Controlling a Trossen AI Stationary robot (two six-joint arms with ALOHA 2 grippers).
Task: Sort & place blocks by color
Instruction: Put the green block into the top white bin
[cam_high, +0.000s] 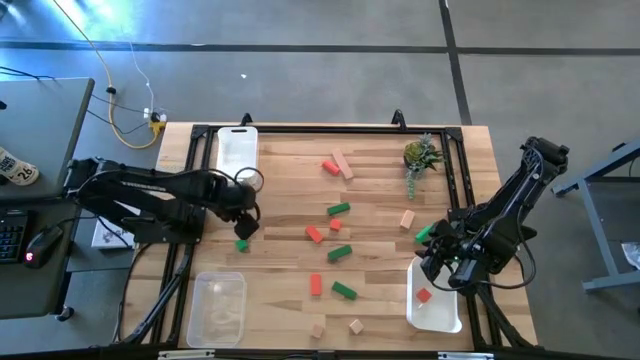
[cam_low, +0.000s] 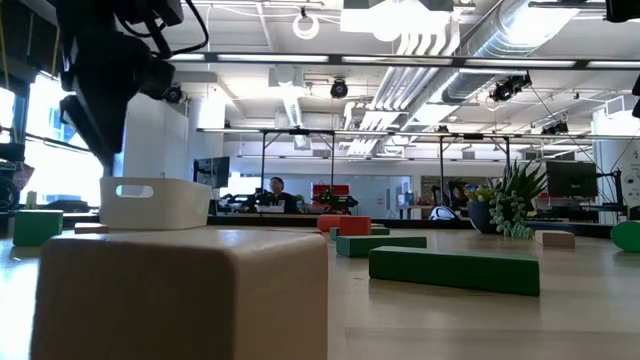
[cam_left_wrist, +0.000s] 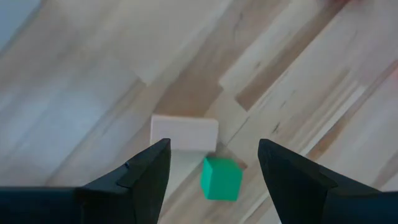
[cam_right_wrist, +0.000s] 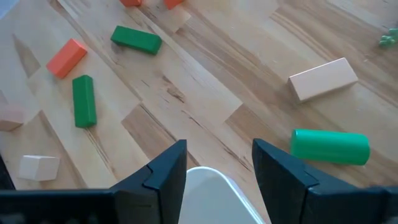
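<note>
2 black jointed arms, blk cables, wedge-tipped dark fingers (cam_left_wrist: 146, 180)

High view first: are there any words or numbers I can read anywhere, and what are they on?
"26", perhaps: dark marks on a white tag on the desk beside the table, too small to be sure.
The blocks: no letters or numbers.
The white tray: no label shows.
The screens in the room in the low view: too blurred to read.
</note>
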